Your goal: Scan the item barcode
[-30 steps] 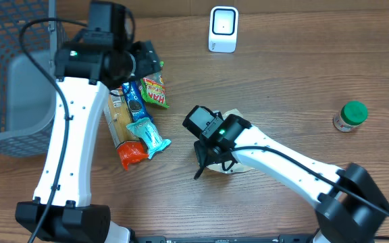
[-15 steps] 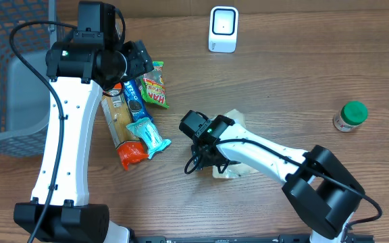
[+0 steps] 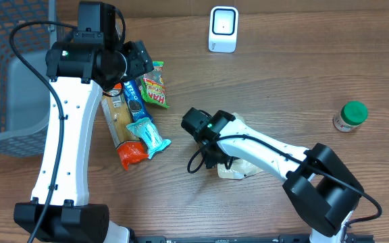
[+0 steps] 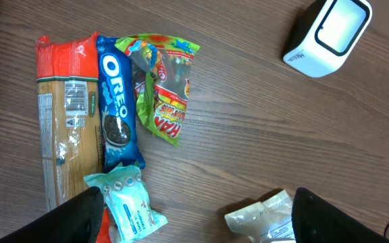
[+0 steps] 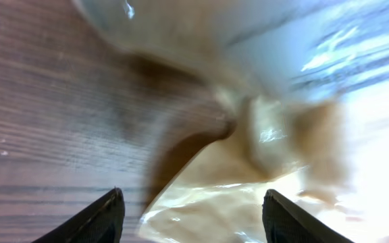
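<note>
The item, a clear, beige-tinted plastic pouch [image 3: 240, 167], lies on the wooden table in front of the middle. My right gripper [image 3: 211, 156] points down at its left end. In the right wrist view the blurred pouch [image 5: 248, 169] fills the space between the two dark fingers, and the right gripper [image 5: 191, 217] stands open around it, with a gap at the left finger. The white scanner [image 3: 223, 28] stands at the back. My left gripper [image 3: 140, 61] hovers open over the snack packets, holding nothing. No barcode can be made out on the pouch.
Under the left arm lie a spaghetti packet [image 4: 63, 128], a blue Oreo pack [image 4: 117, 108], a gummy bag [image 4: 164, 81] and a teal wipes pack [image 4: 127, 199]. A grey mesh basket [image 3: 5, 74] stands at the far left. A green-lidded jar [image 3: 350, 116] stands at the right.
The right gripper has shifted slightly over the pouch, and the pouch has slid a little to the right. The left arm moved a little left a second ago and has held still since.
</note>
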`<move>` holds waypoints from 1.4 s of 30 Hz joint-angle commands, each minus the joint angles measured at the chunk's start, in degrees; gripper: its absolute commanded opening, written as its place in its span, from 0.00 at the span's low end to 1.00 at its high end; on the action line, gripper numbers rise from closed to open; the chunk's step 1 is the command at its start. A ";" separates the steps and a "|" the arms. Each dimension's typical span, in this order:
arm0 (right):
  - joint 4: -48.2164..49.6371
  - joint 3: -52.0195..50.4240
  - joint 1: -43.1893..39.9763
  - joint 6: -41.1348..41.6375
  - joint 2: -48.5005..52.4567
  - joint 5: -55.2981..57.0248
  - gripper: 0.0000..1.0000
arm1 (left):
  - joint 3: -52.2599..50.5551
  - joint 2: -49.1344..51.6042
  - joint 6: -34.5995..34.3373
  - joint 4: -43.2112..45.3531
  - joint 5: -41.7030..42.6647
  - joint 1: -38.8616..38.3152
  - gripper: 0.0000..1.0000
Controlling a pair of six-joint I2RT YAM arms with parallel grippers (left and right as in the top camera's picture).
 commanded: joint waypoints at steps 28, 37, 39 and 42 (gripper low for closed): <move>7.21 -0.26 -8.92 -29.94 0.07 5.46 0.64 | 0.11 0.31 1.18 -0.39 -1.62 0.11 0.81; 13.86 -3.65 -9.01 -29.97 0.09 5.53 0.47 | 0.11 0.31 1.20 -0.46 -1.62 0.11 0.81; 15.65 -5.62 -8.98 -30.18 0.09 5.75 0.47 | 0.11 0.31 1.38 -0.57 -1.62 0.11 0.81; 16.72 -6.97 -8.98 -30.14 0.09 5.99 0.42 | 0.11 0.31 1.40 -0.68 -1.64 0.11 0.81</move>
